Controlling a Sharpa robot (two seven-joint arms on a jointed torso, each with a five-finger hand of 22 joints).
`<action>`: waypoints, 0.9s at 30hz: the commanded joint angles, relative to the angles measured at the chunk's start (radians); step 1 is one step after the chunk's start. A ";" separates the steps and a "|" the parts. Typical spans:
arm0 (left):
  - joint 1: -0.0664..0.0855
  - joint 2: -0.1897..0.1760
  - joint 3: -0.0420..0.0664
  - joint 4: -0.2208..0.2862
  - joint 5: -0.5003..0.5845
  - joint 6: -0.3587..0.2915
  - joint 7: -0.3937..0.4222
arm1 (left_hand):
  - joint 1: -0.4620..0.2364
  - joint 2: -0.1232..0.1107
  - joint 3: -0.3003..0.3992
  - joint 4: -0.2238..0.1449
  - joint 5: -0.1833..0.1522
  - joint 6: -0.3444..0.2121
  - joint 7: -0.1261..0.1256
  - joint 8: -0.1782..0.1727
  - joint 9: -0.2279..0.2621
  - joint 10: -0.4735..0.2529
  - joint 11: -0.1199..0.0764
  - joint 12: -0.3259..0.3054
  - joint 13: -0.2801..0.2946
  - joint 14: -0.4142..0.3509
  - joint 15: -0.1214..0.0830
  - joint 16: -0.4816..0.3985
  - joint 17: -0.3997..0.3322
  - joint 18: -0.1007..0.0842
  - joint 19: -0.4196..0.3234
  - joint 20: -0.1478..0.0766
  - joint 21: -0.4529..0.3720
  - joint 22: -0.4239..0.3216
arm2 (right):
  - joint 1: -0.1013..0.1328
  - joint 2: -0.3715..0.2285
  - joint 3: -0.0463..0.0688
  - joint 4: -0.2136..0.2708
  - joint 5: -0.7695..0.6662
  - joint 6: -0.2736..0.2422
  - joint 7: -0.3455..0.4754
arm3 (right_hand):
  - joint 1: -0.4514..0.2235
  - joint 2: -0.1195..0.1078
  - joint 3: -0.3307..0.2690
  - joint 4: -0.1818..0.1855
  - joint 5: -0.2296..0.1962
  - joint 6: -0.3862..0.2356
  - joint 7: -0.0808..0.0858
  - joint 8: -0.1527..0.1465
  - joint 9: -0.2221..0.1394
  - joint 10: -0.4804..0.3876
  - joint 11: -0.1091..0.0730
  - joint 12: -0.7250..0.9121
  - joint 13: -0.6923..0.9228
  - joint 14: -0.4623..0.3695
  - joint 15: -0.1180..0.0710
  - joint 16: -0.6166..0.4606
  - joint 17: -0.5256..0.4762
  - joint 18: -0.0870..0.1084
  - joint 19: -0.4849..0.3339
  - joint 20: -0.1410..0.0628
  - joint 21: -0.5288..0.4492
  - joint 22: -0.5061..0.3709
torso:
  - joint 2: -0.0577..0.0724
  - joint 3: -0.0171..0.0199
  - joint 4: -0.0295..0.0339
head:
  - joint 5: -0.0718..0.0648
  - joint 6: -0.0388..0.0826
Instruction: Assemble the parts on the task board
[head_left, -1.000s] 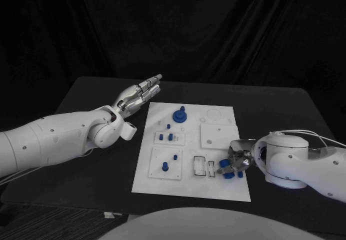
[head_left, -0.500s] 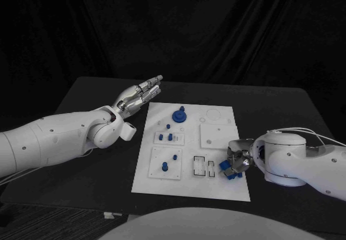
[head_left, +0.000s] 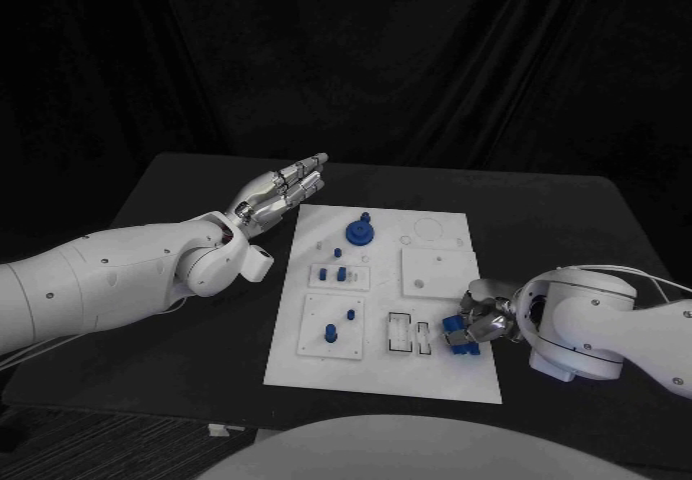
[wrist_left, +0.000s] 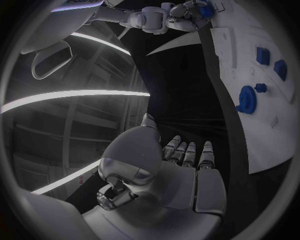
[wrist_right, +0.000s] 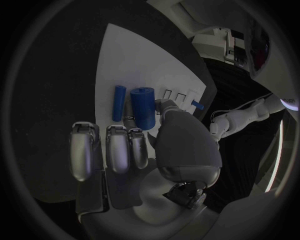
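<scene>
The right hand (head_left: 483, 322) is pinching a smooth blue plastic cylinder (wrist_right: 142, 107) between thumb and fingers (wrist_right: 119, 148) over the flat white task board (head_left: 332, 370)'s near right edge; a thinner blue peg (wrist_right: 119, 102) is lying just beside. Farther off, the left hand (head_left: 284, 184) is hovering, fingers straight and empty, above the black table (head_left: 577, 215).

This looks like a robotics lab or test studio. A black table (head_left: 577, 215) stands before black curtains (head_left: 433, 80) that close off the whole background, and on it lies a white task board (head_left: 440, 265) with small blue parts (head_left: 356, 233) set into it.
</scene>
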 joint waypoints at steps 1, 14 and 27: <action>-0.001 0.001 0.001 0.001 -0.002 0.016 0.010 | 0.011 -0.001 0.007 -0.001 0.009 -0.002 0.007 0.007 0.001 0.000 0.010 -0.003 -0.001 -0.001 0.010 -0.004 -0.001 -0.001 0.001 0.009 -0.003 -0.002 | 0.011 -0.010 -0.001 0.016 0.223 -0.133 -0.015 | 0.028 0.050 0.230 -0.223 -0.007 0.005 -0.003 0.013 0.013 0.106 0.000 0.003 0.263 0.071 0.002 0.004 0.045 -0.006 0.072 0.004 0.006 0.241 | 0.000 -0.0013 0.0017 | -0.001 0.000; -0.002 0.011 0.001 -0.004 -0.002 0.022 0.004 | 0.023 0.000 0.014 0.000 0.040 0.002 0.011 0.009 0.001 0.000 0.013 -0.003 -0.001 -0.001 0.015 -0.004 -0.001 0.004 0.001 0.019 -0.003 -0.002 | 0.041 0.036 -0.002 0.010 0.366 -0.152 -0.013 | -0.024 0.067 0.245 -0.237 -0.205 -0.014 -0.003 0.006 0.005 0.106 0.001 0.003 0.263 0.069 0.004 0.003 0.031 -0.004 0.068 0.006 -0.002 0.238 | 0.001 -0.0003 -0.0001 | -0.001 0.000; -0.002 0.013 0.001 -0.004 -0.002 0.029 -0.003 | 0.035 0.000 0.020 0.000 0.071 0.004 0.014 0.011 0.002 0.000 0.014 -0.003 -0.001 -0.001 0.017 -0.004 -0.001 0.007 0.001 0.024 -0.003 -0.002 | 0.034 0.105 -0.002 -0.028 0.370 -0.117 -0.014 | -0.049 0.077 0.232 -0.224 -0.327 -0.014 -0.004 -0.001 -0.009 0.106 0.001 0.003 0.263 0.068 0.003 0.003 0.025 -0.003 0.066 0.006 -0.006 0.236 | 0.001 -0.0003 0.0008 | 0.003 0.000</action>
